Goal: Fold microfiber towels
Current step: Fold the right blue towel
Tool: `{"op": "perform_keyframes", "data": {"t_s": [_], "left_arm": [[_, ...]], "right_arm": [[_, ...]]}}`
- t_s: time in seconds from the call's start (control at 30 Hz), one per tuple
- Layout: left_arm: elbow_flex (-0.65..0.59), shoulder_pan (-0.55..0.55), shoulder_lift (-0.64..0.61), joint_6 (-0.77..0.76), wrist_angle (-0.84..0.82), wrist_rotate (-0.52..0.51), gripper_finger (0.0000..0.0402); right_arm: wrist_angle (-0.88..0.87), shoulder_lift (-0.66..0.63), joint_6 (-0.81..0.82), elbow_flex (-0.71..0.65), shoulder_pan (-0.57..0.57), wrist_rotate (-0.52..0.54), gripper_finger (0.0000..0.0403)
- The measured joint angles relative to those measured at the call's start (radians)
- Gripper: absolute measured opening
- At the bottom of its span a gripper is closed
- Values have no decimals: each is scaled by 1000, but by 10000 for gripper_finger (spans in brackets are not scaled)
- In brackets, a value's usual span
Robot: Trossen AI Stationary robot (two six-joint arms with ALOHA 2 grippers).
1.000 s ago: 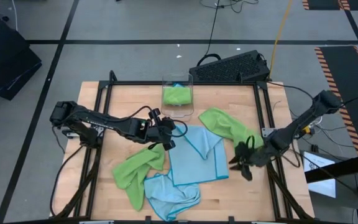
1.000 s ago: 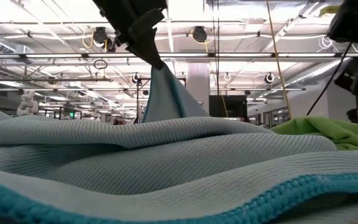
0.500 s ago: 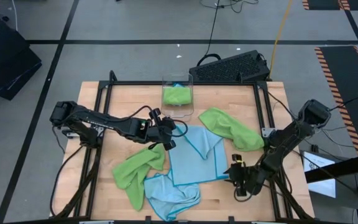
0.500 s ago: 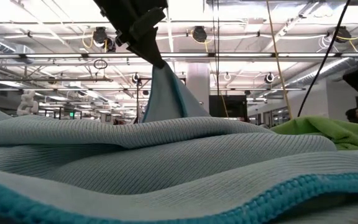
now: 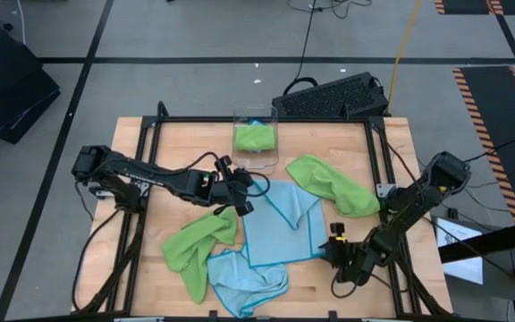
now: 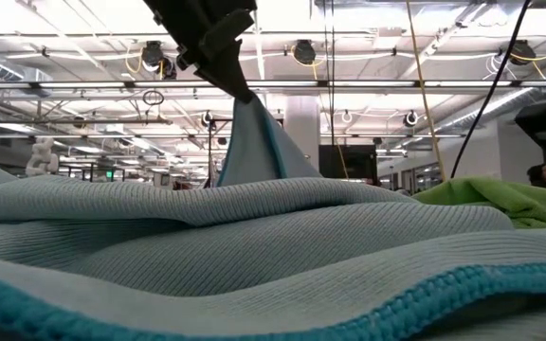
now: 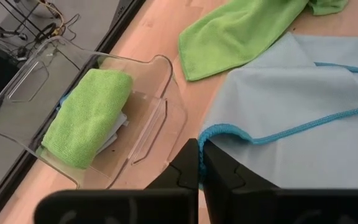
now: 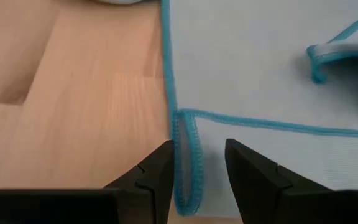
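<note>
Nearest the front edge of the pale wooden table (image 5: 132, 143), a crumpled light blue towel (image 5: 247, 282) lay in soft folds, touching a long lime green towel (image 5: 193, 246) bunched just to its left. Right of these, the right gripper (image 5: 336, 252) sat low at the near right corner of the big light blue towel (image 5: 280, 224), its two dark fingers parted with the turquoise-stitched corner hem lying between them; the right wrist view did not show the pads pressing on the cloth. That towel was a roughly square sheet of fine ribbed microfiber with a brighter blue overlocked edge, spread mid-table with its far right corner folded over itself. The left gripper (image 5: 240, 192) was pinched tight on the towel's far left corner, lifting the corner into a soft peak. Farther right, another lime green towel (image 5: 332, 183) lay rumpled, its end touching the blue sheet's far edge. Farthest back, a clear plastic bin (image 5: 256, 139) with rounded walls and moulded handles held a neatly folded green towel (image 5: 254, 136), with a sliver of blue cloth beneath it.
</note>
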Motion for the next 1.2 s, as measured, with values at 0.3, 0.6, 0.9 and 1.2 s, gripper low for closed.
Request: {"op": "perform_keyframes", "data": {"t_s": [0.3,0.6,0.9,1.2], "left_arm": [[-1,0,0,-1,10,12,8],[-32,0,0,-4,23,18,9],[-32,-5,0,-2,24,18,7],[-31,-44,-13,-8,24,142,12]], "right_arm": [[-40,0,57,0,-1,0,20],[-201,-86,318,0,30,3,3],[-482,-263,662,0,99,55,3],[-462,-297,930,-2,138,27,3]]}}
